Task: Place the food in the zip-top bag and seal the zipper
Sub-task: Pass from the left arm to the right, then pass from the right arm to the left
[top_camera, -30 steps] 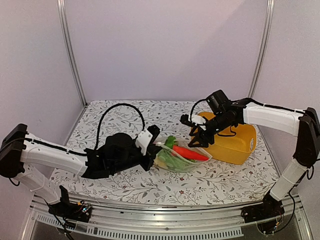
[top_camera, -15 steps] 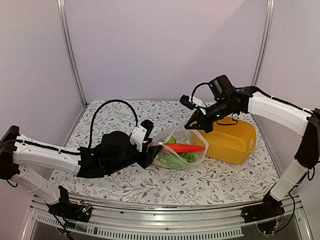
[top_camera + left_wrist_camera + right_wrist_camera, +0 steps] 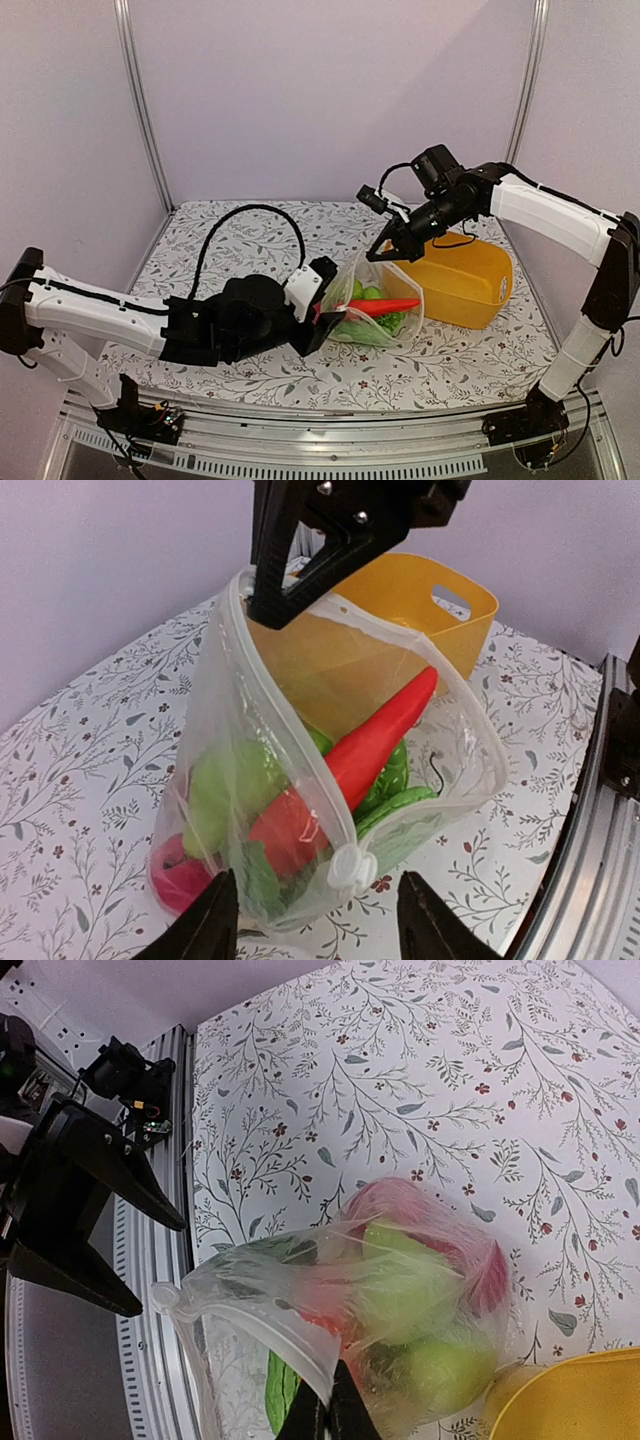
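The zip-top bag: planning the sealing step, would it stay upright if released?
Probably floppy: the zip-top bag is crinkled film, hanging from the right gripper pinching its rim. Likely bottom-heavy, since food fills its base. The carrot leans up to the mouth and may shift.

Only two finger ends of the left gripper point(image 3: 319, 876) show above the bottom edge of its wrist view. In the right wrist view the right gripper point(image 3: 328, 1408) is a sliver at the bottom edge, the yellow tub point(image 3: 585, 1400) is cropped at the corner, and the food point(image 3: 420, 1300) blurs behind the plastic of the bag point(image 3: 240, 1285).
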Controlling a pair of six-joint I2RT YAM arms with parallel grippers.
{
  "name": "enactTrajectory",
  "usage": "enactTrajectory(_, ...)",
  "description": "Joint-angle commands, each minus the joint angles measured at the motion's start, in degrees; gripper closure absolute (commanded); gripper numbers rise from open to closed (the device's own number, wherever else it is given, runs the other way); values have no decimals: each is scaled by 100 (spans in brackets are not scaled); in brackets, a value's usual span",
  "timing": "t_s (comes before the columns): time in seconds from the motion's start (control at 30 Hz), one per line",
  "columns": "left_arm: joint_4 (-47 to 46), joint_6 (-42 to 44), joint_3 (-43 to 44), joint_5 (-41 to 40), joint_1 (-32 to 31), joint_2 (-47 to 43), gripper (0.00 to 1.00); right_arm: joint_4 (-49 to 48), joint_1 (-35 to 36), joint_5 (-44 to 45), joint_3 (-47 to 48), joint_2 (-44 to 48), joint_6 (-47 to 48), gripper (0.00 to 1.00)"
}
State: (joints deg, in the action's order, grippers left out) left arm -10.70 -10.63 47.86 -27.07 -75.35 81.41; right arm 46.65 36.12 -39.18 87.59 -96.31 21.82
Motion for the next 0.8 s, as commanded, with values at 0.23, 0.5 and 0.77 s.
enactTrajectory(0.23,-19,968,-644,47,-210,-485,44,270,28,-72,48,39,43,91)
enactTrajectory(0.5,-482,1870,-681,82,-3,5,48,320,36,76,-77,-119,195,89)
enactTrajectory(0.77,-1711,2133,-821,-248,206,473,60,329,35,218,-452,-199,399,90)
